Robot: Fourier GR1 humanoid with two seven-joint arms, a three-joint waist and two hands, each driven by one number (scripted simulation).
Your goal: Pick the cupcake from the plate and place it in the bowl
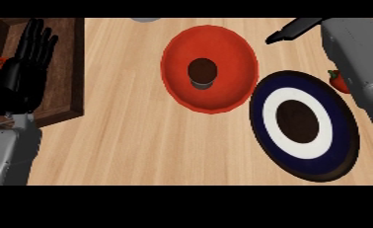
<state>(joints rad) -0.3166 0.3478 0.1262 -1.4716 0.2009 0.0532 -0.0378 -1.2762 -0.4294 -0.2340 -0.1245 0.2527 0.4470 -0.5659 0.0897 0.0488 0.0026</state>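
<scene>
A cupcake [203, 72] with a dark brown top and grey wrapper stands upright in the middle of the red bowl [235, 54]. To the bowl's right lies the plate [261, 104], navy with a white ring and a brown centre, with nothing on it. My right hand [293, 30] shows at the upper right, above the plate and to the right of the bowl's rim. Its fingers are straight, point left and hold nothing. My left hand [27, 60] rests open at the far left, fingers up.
A dark wooden tray [67, 74] lies at the left edge under the left hand. A small red fruit [338, 81] peeks out beside my right forearm [353, 49]. A grey object [146, 19] is cut off at the top. Bare wooden counter [146, 143] fills the middle and front.
</scene>
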